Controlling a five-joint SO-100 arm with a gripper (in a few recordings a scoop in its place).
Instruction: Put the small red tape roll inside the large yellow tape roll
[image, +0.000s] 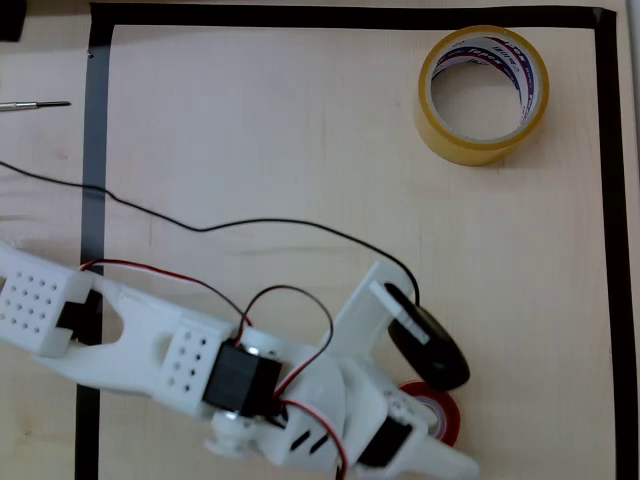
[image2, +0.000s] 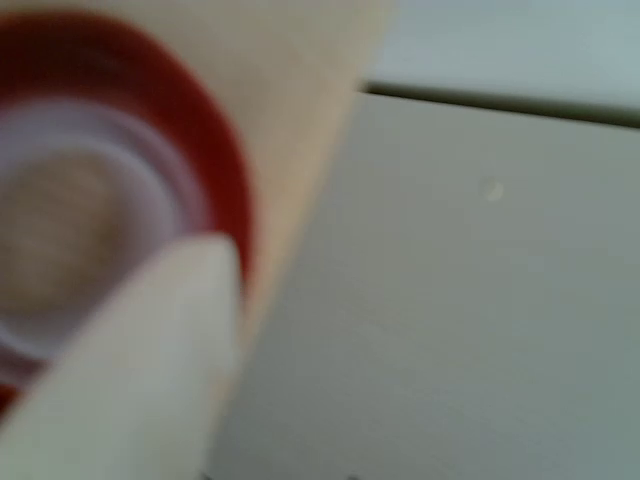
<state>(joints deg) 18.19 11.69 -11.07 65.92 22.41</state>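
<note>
- The white plastic two-finger tool (image: 425, 440) is low at the surface's bottom edge, toward the right corner in the overhead view, right over the small red tape roll (image: 445, 415). A pale finger (image2: 140, 370) lies across the roll's rim in the blurred wrist view; whether the tool is gripping or merely spread around the roll, I cannot tell.
- The small narrow ring of red tape with a pale core lies flat on the pale wooden surface (image: 300, 130).
- It looks light and stiff, with a smooth, probably slick outer face; a hold across the wall, one finger in the core and one outside, seems surest.
- The large ring of translucent yellow packing tape (image: 483, 93) lies flat, hole up, near the top right corner, well apart.
- Its white core carries red and blue print, too small to read.
- A black tape border (image: 95, 150) frames the surface.
</note>
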